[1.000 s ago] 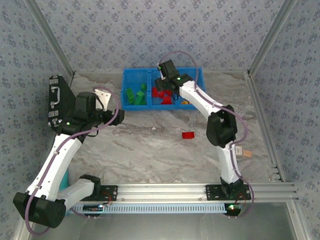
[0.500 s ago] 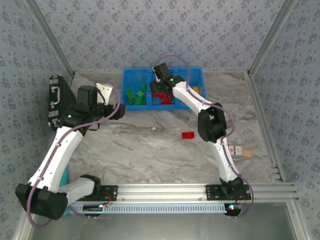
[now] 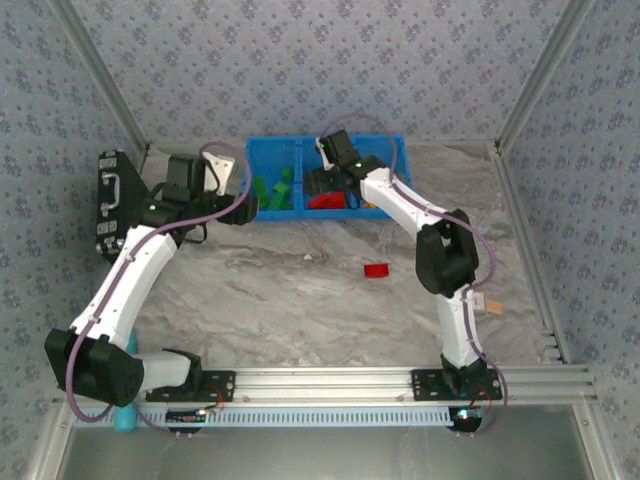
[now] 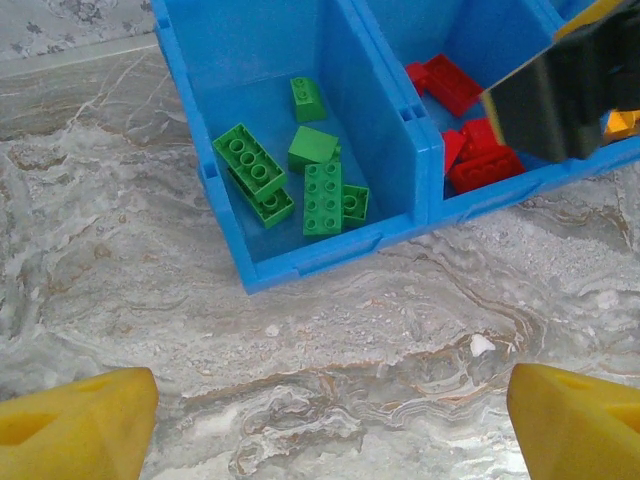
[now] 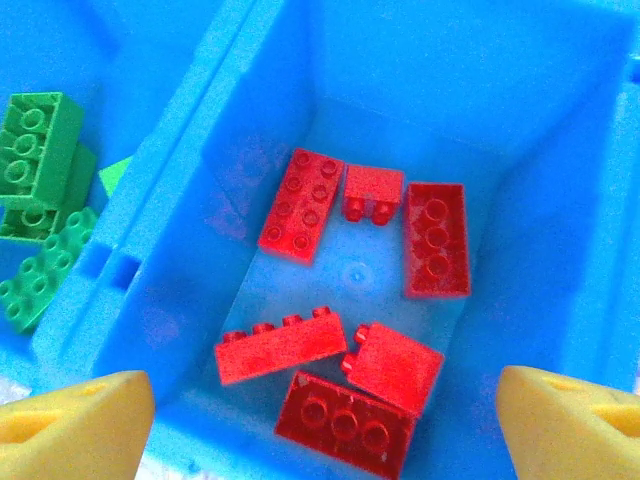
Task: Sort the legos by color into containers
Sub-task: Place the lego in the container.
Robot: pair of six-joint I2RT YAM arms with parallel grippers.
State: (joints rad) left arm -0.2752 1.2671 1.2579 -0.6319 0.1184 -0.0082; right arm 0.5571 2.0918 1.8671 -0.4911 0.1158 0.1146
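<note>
The blue bin (image 3: 390,150) stands at the back of the table with three compartments side by side. Several green bricks (image 4: 322,190) lie in its left compartment. Several red bricks (image 5: 350,365) lie in the middle one, and an orange brick (image 4: 620,123) shows at the edge of the right one. One red brick (image 3: 377,270) lies alone on the table. My right gripper (image 5: 320,425) hangs open over the red compartment, with nothing between its fingers. My left gripper (image 4: 330,430) is open by the bin's front-left corner.
A black case with a metal handle (image 3: 110,205) stands at the left wall beside my left arm. A small patterned box (image 3: 492,306) lies near the right edge. The metal frame rail (image 3: 330,382) runs along the front.
My left arm has swung back toward the bin's left end. My right gripper has shifted slightly while staying over the middle compartment.
</note>
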